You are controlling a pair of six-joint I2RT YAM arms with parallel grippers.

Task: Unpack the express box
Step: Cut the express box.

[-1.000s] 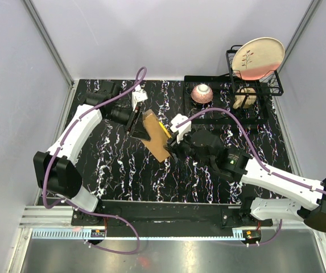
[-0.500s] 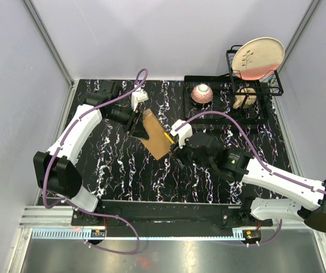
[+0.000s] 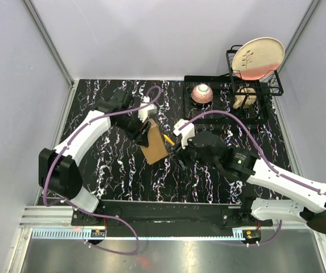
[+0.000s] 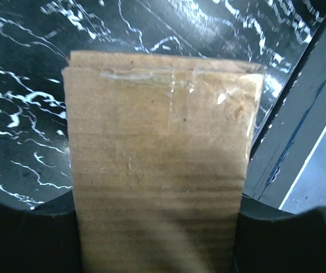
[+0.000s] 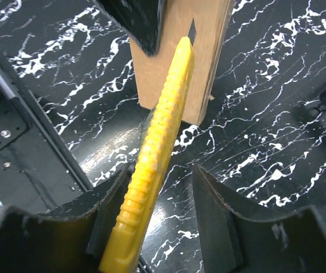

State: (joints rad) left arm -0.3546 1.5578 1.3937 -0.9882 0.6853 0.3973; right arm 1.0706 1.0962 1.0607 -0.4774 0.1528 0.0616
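Cutting the seal is the step in hand, by my reading. Left gripper [image 3: 145,132] is clamped across the express box [image 3: 154,145], holding it tilted over the middle of the black marbled table [image 3: 111,165]; whether its low corner rests on the surface I cannot tell. Right gripper [image 5: 165,207] is clenched on the yellow utility knife [image 5: 157,148], handle between the fingers. The short dark blade [image 5: 192,29] is out and pointing at the broad face of the box, close beside the left arm's dark finger [image 5: 137,23]. Contact between blade tip and cardboard is not clear from any view. Left wrist view shows clear tape [image 4: 168,77] running along the far edge of the box where the flap closes; the flap is shut, so unpacking looks barely begun. To do this well, I judge: bring the blade to the taped seam, not the plain face, and lay it shallow so only the tape parts and whatever is inside is spared. Draw along the seam and away from the left finger, since the blade sits near it. The left arm should grip firm and brace against the pull of the cut; thin cardboard may flex or slip in a hold taken across its width. Light pressure, one slow stroke, then check that the flap lifts free.
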